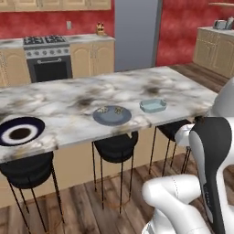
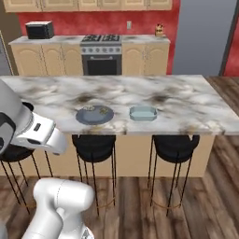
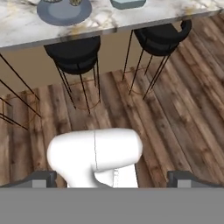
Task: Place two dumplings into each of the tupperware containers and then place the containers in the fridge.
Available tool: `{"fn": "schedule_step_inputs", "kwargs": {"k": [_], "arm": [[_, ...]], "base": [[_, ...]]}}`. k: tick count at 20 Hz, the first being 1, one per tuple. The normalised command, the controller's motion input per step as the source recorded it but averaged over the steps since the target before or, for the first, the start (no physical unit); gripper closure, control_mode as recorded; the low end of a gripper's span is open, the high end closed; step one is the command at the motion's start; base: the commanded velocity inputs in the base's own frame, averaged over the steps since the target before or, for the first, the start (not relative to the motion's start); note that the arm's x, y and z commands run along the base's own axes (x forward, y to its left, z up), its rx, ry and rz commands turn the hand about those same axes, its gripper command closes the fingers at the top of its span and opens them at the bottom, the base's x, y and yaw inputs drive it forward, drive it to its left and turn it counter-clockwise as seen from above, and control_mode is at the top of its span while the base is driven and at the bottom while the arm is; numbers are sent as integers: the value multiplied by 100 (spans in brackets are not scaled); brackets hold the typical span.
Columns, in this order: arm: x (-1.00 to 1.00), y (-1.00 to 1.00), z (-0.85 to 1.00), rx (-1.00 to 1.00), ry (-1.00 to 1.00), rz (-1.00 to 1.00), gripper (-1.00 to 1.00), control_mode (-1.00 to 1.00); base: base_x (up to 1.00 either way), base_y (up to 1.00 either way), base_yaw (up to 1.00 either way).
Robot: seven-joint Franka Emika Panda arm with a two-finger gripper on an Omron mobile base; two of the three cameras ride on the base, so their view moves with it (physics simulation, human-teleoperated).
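Marble-patterned island worktop (image 1: pixel 68 103) carrying, near its front edge, a round grey-blue plate (image 1: pixel 112 116) with two small tan dumplings (image 1: pixel 111 110) lying on it side by side, apart from each other. Just beside the plate, toward the worktop's right end, stands a pale translucent bluish tupperware container (image 1: pixel 153 106), upright and not touching the plate. Farther left along the front edge sits a round dark-blue-and-white plate (image 1: pixel 20 130), well apart from the other items. Three black stools (image 2: pixel 94 145) stand under the front overhang on the wood-plank floor (image 3: pixel 175 113). Against the red back wall are a steel oven (image 1: pixel 48 58) with a black window, pale wooden cabinets, and, to the oven's right, the tall plain grey fridge (image 1: pixel 135 34), door closed. The end effector (image 3: pixel 112 179) appears in the hand view with its two dark fingertips (image 3: pixel 41 178) set far apart at the lower corners, jaws wide and holding nothing, directed down at the floor in front of the stools, well short of the worktop.
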Motion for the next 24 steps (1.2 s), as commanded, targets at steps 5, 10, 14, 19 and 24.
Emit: {"fn": "schedule_step_inputs", "kwargs": {"k": [5,10,14,19,24], "arm": [[0,0,0,0,0,0,-100,100],[0,0,0,0,0,0,-100,100],[0,0,0,0,0,0,-100,100],[0,0,0,0,0,0,-100,100],[0,0,0,0,0,0,-100,100]], "base": [[69,-32,37],[44,-36,17],[61,-44,12],[60,-50,10],[51,-39,7]]}}
